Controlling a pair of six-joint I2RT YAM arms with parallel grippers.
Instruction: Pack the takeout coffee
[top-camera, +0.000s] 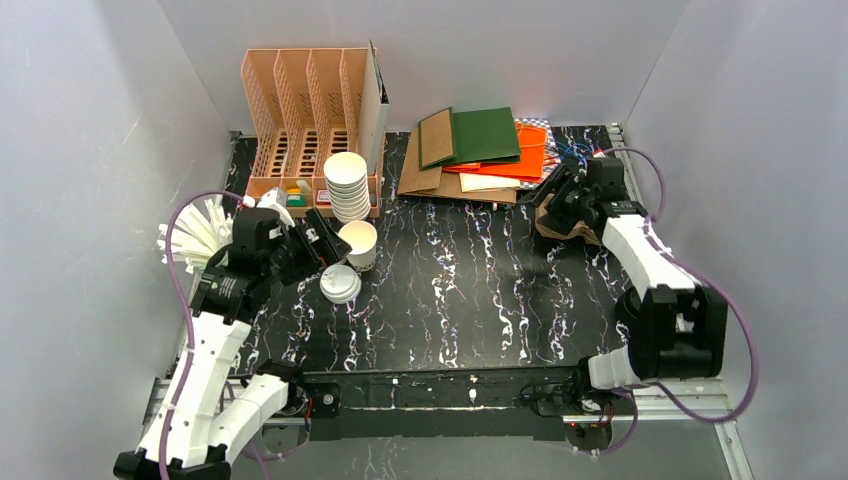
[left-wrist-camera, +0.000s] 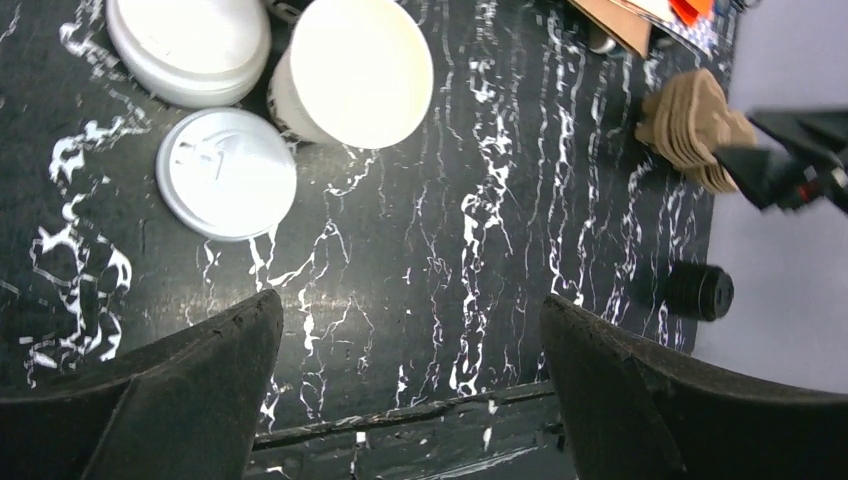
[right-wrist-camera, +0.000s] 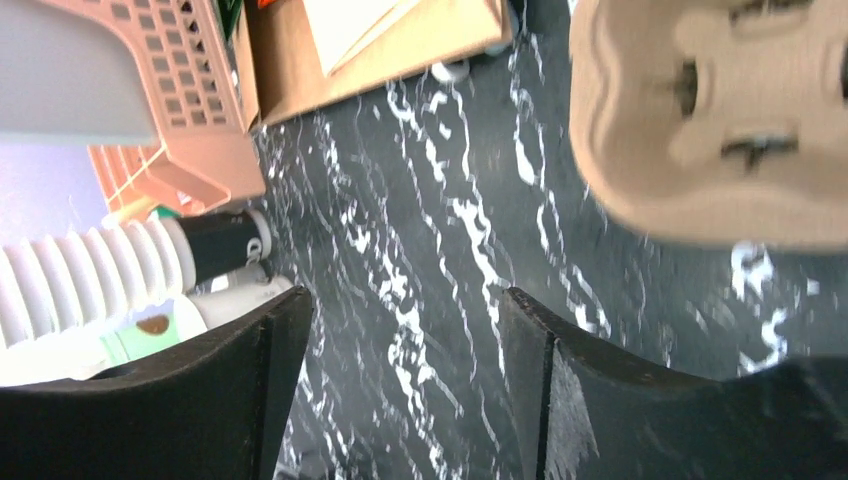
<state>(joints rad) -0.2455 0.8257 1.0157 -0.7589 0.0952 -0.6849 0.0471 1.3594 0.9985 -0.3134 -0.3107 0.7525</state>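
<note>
The takeout coffee cup (top-camera: 360, 243), plain white with an open top, stands upright on the black marbled table (top-camera: 480, 290). In the left wrist view the cup (left-wrist-camera: 350, 70) is at the top, with a round white lid (left-wrist-camera: 227, 172) lying flat beside it. My left gripper (top-camera: 325, 243) sits just left of the cup. Its jaws (left-wrist-camera: 412, 303) are wide open and hold nothing. My right gripper (top-camera: 555, 197) hovers at the far right over a stack of brown pulp cup carriers (top-camera: 570, 232). It (right-wrist-camera: 405, 295) is open over bare table, with a carrier (right-wrist-camera: 710, 120) just beyond the fingertips.
A tall stack of nested white cups (top-camera: 347, 185) stands behind the single cup, in front of a peach desk organizer (top-camera: 305, 110). More lids (left-wrist-camera: 188, 45) lie by the cup. Brown, green and orange paper bags and sleeves (top-camera: 480, 150) are piled at the back. White straws (top-camera: 195, 235) fan out at the left.
</note>
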